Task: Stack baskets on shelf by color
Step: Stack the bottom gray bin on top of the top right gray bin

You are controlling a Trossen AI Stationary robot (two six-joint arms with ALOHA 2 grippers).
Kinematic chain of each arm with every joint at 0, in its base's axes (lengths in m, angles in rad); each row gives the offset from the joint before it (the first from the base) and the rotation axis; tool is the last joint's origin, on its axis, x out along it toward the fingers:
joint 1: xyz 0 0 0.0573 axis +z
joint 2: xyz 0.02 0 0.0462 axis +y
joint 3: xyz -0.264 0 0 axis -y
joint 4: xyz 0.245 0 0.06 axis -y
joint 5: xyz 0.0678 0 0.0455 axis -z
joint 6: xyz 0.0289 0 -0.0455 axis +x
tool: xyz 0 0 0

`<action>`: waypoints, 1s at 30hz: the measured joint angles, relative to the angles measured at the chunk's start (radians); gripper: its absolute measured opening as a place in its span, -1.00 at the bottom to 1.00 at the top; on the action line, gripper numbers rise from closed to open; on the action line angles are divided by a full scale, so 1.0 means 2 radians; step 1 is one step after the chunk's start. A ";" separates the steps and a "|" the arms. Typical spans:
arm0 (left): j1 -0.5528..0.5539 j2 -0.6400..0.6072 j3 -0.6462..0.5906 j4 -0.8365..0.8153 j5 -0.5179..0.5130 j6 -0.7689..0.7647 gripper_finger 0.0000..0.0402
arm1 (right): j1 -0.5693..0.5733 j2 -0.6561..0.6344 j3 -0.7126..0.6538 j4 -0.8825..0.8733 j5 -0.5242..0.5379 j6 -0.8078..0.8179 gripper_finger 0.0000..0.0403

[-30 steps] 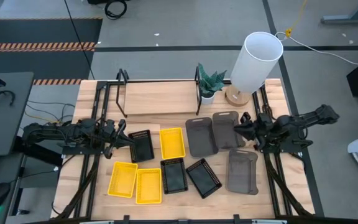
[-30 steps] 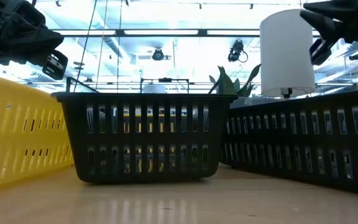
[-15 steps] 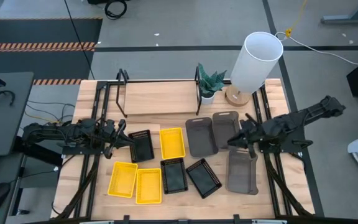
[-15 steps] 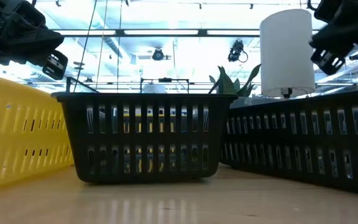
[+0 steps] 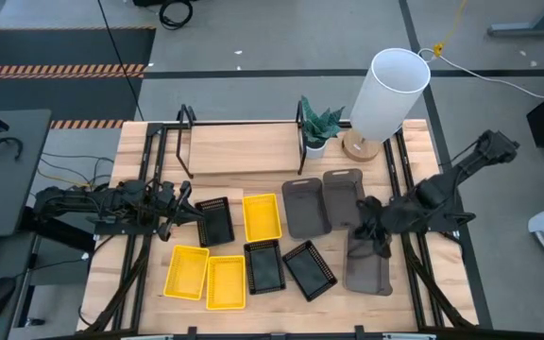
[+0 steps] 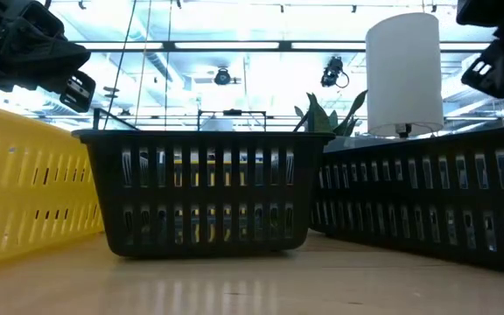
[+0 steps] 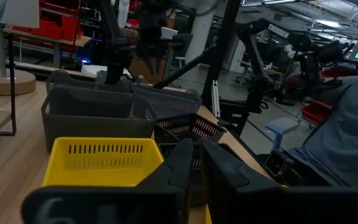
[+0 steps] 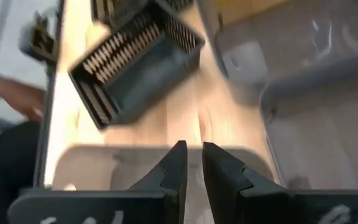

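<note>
- Three bright yellow baskets (image 5: 262, 216), slotted walls.
- Three black baskets (image 5: 263, 266), walls ribbed in narrow vertical slots.
- Three dark grey baskets (image 5: 305, 208), plain and matte.
- Light-wood shelf (image 5: 242, 148) in a black tube frame.
- Pale wooden worktop (image 5: 135, 283).
- White cylindrical lamp shade (image 5: 386, 93) on a tan wooden base.
- Green-leaved plant (image 5: 319, 123) in a white pot.
- Both arms dark, near black.

Overhead camera looks straight down; low camera sits level, sharing the black basket (image 6: 201, 192).
</note>
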 joint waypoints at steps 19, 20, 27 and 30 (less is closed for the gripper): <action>0.000 0.000 0.000 0.000 0.000 0.000 -0.83 | 0.080 0.224 0.143 -0.135 -0.062 0.043 -0.14; 0.000 0.000 0.000 0.000 0.000 0.000 -0.84 | 0.085 0.236 0.151 -0.135 -0.067 0.044 -0.11; 0.000 0.000 0.000 0.000 0.000 0.000 -0.86 | 0.125 0.305 0.225 -0.135 -0.079 0.066 0.06; 0.000 0.000 0.000 0.000 0.000 0.000 -0.83 | 0.137 0.332 0.254 -0.134 -0.080 0.084 0.10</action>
